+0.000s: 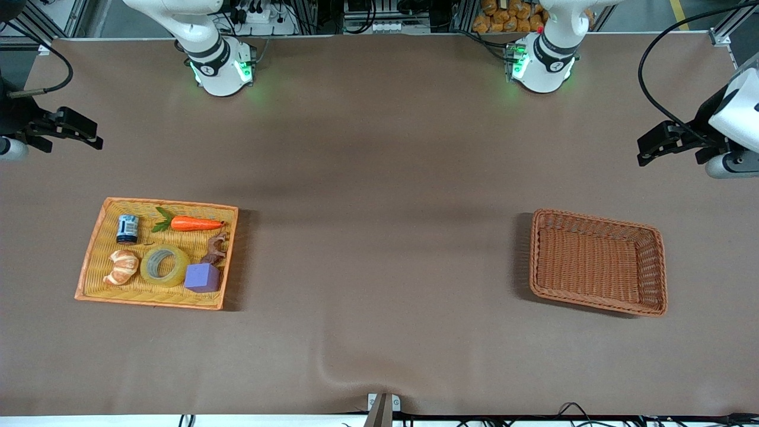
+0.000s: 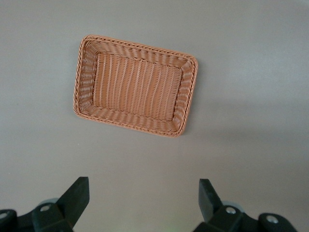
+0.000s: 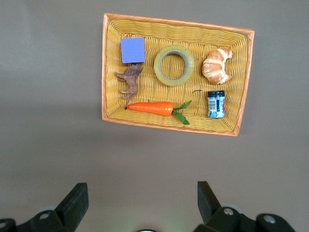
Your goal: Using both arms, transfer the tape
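Observation:
The tape (image 1: 164, 266), a yellowish translucent roll with a grey core, lies flat in the yellow wicker tray (image 1: 95, 249) between a croissant and a purple cube. It also shows in the right wrist view (image 3: 174, 65). My right gripper (image 1: 74, 131) hangs open and empty high over the bare table at the right arm's end; its own view shows it too (image 3: 143, 200). My left gripper (image 1: 661, 144) hangs open and empty high over the table at the left arm's end, also shown in its own view (image 2: 144, 195). Both arms wait apart from the tape.
The tray also holds a croissant (image 1: 121, 267), a purple cube (image 1: 203, 277), a carrot (image 1: 191, 223), a brown toy animal (image 1: 215, 248) and a small can (image 1: 127, 228). An empty brown wicker basket (image 1: 652, 237) stands toward the left arm's end, also in the left wrist view (image 2: 87, 77).

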`<state>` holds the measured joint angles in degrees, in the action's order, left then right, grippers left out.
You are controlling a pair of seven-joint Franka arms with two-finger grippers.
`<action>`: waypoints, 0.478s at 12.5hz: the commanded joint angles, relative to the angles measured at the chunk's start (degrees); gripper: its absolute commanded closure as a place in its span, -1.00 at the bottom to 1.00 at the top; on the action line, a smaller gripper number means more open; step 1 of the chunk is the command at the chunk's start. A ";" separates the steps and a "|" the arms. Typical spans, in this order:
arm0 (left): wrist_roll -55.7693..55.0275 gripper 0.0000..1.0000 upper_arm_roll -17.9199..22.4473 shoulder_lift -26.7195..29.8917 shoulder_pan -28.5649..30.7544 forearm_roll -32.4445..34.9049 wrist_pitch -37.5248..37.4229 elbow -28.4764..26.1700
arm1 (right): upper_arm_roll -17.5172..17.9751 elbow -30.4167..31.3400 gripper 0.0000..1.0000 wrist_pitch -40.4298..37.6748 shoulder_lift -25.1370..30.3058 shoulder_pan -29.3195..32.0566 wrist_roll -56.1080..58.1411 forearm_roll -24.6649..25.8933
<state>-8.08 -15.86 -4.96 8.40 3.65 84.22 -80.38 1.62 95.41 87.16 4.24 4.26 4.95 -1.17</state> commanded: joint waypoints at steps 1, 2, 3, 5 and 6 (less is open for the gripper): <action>0.00 -1.00 -0.22 -0.31 -0.31 0.57 -0.28 0.67 | -0.04 0.13 -1.00 -0.06 0.77 -0.30 -0.55 0.90; 0.00 -1.00 -0.22 -0.40 -0.32 0.57 -0.28 0.67 | 0.05 0.13 -1.00 -0.06 0.77 -0.30 -0.55 0.90; 0.00 -1.00 -0.14 -0.49 -0.23 0.57 -0.28 0.67 | 0.05 0.13 -1.00 -0.06 0.77 -0.30 -0.55 0.90; 0.00 -1.00 -0.05 -0.57 0.03 0.48 -0.20 0.67 | 0.05 0.13 -1.00 -0.06 0.69 -0.30 -0.55 0.90; 0.08 -1.00 -0.05 -0.75 0.12 0.40 -0.20 0.67 | -0.04 0.13 -1.00 0.03 0.60 -0.30 -0.55 0.90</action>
<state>-8.08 -15.86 -5.29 8.34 3.65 84.22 -80.38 1.62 95.40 87.16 4.23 4.26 4.95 -1.15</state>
